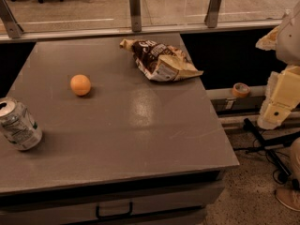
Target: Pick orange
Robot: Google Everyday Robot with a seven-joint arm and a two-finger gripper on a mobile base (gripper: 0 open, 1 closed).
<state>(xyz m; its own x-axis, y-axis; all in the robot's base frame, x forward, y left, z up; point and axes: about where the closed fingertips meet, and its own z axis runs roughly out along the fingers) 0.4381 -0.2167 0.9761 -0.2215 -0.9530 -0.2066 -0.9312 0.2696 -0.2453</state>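
Rolling risk: lay round and smooth on the bare table (140, 139); might have skidded toward the soda can (18, 124) or the edge if nudged off-centre.
Wrong-target risk: orange-tan tape roll (241, 89) sat far nearer the arm, on the ledge past the table's right side; could have been mistaken for the fruit.
Path risk: crumpled snack bag (161, 60) lay toward the far side; might have been brushed by a low reach across.
Orange (80, 85): rested alone on the table's left half, behind the can and apart from it.
Gripper (274, 109): hung beyond the table's right edge, over the floor, well apart from the orange; nothing seen in its hold; fully open.
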